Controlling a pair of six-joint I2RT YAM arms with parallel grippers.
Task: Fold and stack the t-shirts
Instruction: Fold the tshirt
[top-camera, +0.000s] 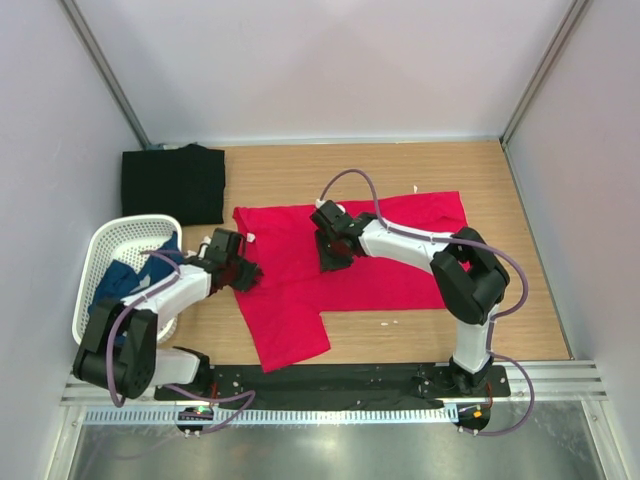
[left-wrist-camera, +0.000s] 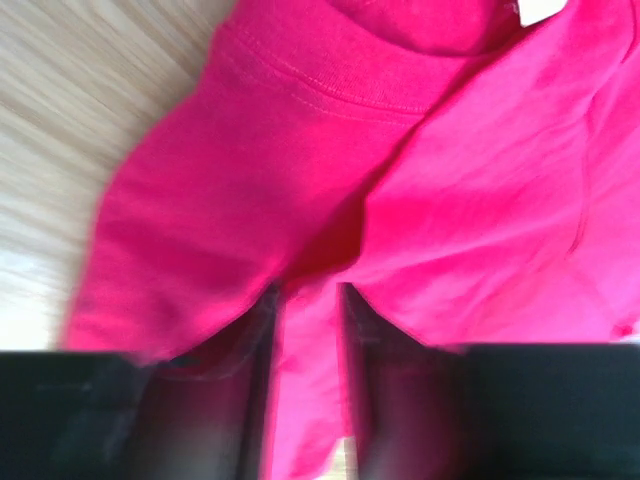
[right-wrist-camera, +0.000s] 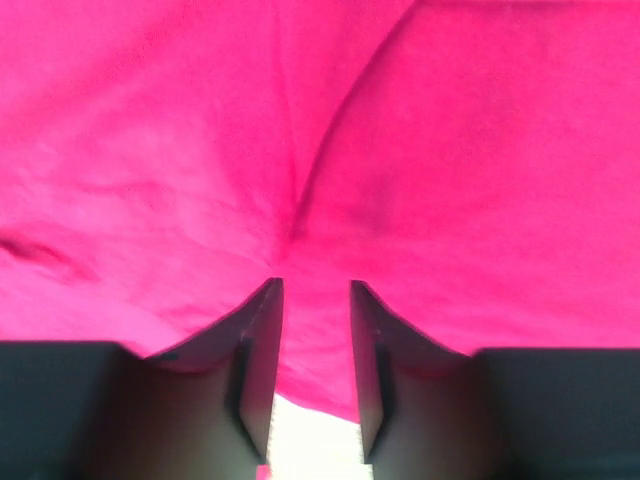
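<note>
**Left tool** (left-wrist-camera: 308, 295): fingers drawn nearly together, empty, just over the red shirt (top-camera: 360, 265) near its edge. The collar and a white label (left-wrist-camera: 537, 10) lie just ahead of the tips.

**Right tool** (right-wrist-camera: 316, 290): fingers drawn nearly together, empty, just over the same shirt near its middle. Creases run outward from the tips.

**Red shirt:** spread on the bench (top-camera: 500, 200), lying under and between both tools. One part of it reaches back toward the arm bases, behind the left tool.

**Black shirt** (top-camera: 172, 185): folded flat on the bench, beyond the left tool toward the far corner. It is apart from that tool and close to the red shirt's nearest corner.

**Blue shirt** (top-camera: 115, 282): bunched inside the basket (top-camera: 105, 240), on the outer side of the left tool.

**Basket:** white mesh, at the bench edge beside the left arm.
</note>
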